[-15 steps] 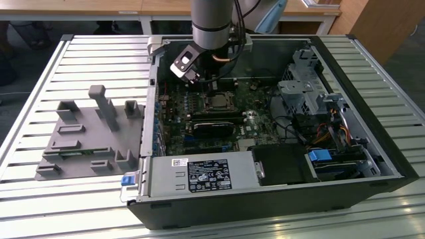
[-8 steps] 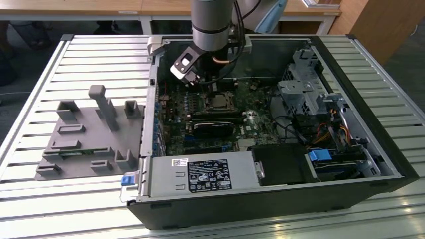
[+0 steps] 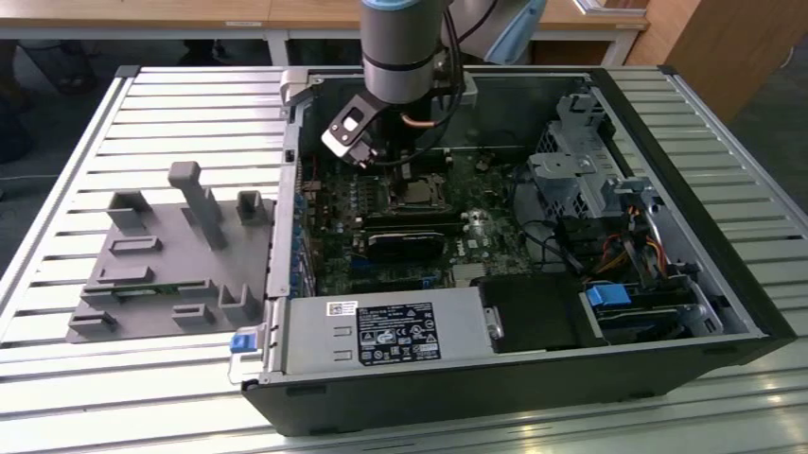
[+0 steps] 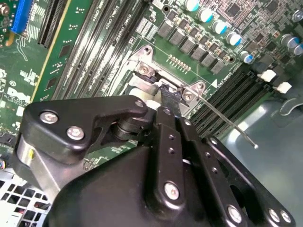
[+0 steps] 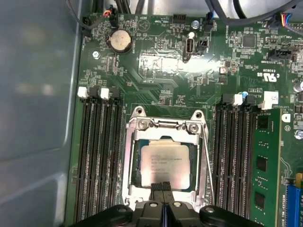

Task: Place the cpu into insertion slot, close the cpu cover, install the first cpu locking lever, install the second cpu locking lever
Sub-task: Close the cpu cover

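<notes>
The cpu (image 5: 165,163), a pale silvery square chip, lies in the insertion slot (image 3: 414,196) on the green board. The cpu cover (image 5: 132,156), a silvery window frame, lies down around it. My gripper (image 5: 161,185) is shut with nothing between its fingers, and its black tips rest at the cover's edge by the chip. In the second wrist view the gripper (image 4: 169,97) touches the socket's metal frame (image 4: 147,71). A thin locking lever (image 4: 227,124) sticks out free over the memory slots; its rod (image 5: 209,165) runs along one side of the cover. In the exterior view the gripper (image 3: 401,175) hangs over the socket.
Long black memory slots (image 5: 99,156) flank the socket, with a green memory stick (image 5: 264,165) on one side. A power supply (image 3: 385,331) and a drive cage (image 3: 574,170) fill the case. A grey fixture (image 3: 165,255) sits at the exterior view's left.
</notes>
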Controlling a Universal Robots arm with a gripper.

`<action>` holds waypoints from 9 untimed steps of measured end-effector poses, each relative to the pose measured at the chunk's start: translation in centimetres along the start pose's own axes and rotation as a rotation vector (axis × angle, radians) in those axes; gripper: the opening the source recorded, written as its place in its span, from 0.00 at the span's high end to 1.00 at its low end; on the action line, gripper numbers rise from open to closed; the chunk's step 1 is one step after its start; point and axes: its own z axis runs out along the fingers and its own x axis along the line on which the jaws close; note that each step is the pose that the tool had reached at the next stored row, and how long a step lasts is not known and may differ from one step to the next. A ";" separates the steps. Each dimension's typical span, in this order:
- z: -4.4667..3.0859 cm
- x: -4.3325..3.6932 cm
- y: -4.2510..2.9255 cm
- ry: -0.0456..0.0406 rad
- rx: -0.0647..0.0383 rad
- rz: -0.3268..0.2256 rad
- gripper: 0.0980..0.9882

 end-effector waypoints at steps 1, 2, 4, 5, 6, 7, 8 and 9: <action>0.02 0.00 -0.03 0.0000 0.000 0.000 0.99; 0.05 0.00 -0.05 0.0000 0.000 0.000 0.99; 0.13 0.00 -0.10 0.0001 0.000 0.000 0.99; 0.18 0.00 -0.12 0.0001 0.000 0.000 0.99; 0.22 -0.01 -0.13 0.0000 0.000 0.000 0.99; 0.23 -0.08 -0.14 -0.0003 0.000 0.000 0.99; 0.24 -0.17 -0.15 -0.0001 0.000 0.000 0.99; 0.24 -0.27 -0.15 0.0000 0.000 0.000 0.99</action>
